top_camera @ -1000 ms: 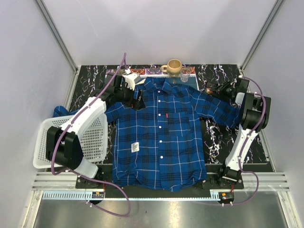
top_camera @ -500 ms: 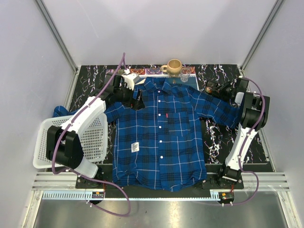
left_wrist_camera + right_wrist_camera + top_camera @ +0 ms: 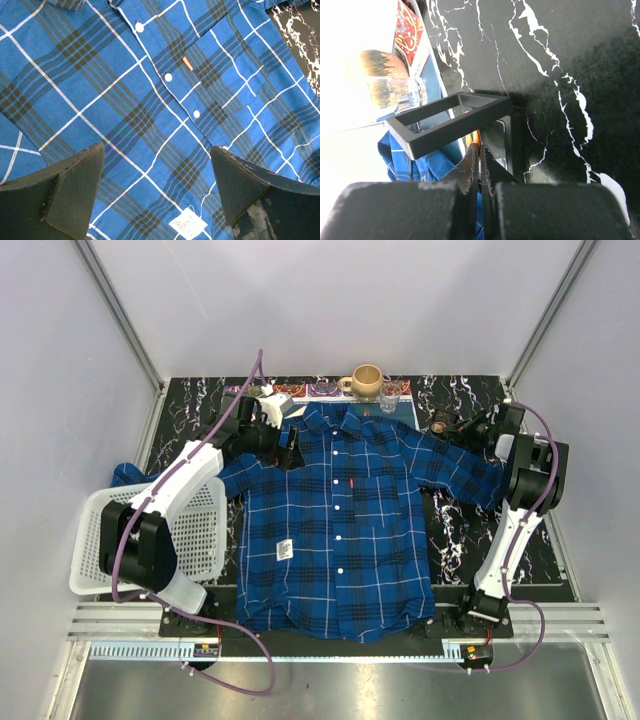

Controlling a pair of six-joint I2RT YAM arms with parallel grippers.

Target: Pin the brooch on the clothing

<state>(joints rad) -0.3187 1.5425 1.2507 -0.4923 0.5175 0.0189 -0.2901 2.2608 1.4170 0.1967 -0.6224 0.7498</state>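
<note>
Pinching shut at the far right of the bench (image 3: 570,50), the right fingers (image 3: 480,155) meet the orange brooch (image 3: 475,136), hold unclear; a tip-only nip could drop it on lifting. Over the shirt (image 3: 340,530) the left fingers (image 3: 290,451) gape empty.

Black white-veined marble tabletop (image 3: 452,532), white mesh basket (image 3: 205,535) at left edge, tan mug (image 3: 366,380) upright at far edge, clear glass (image 3: 390,395) just beside it, black rectangular frame (image 3: 447,122) nearby.

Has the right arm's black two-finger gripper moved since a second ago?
Yes, slightly: the right gripper has edged toward the orange brooch, its jaws closing shut.
</note>
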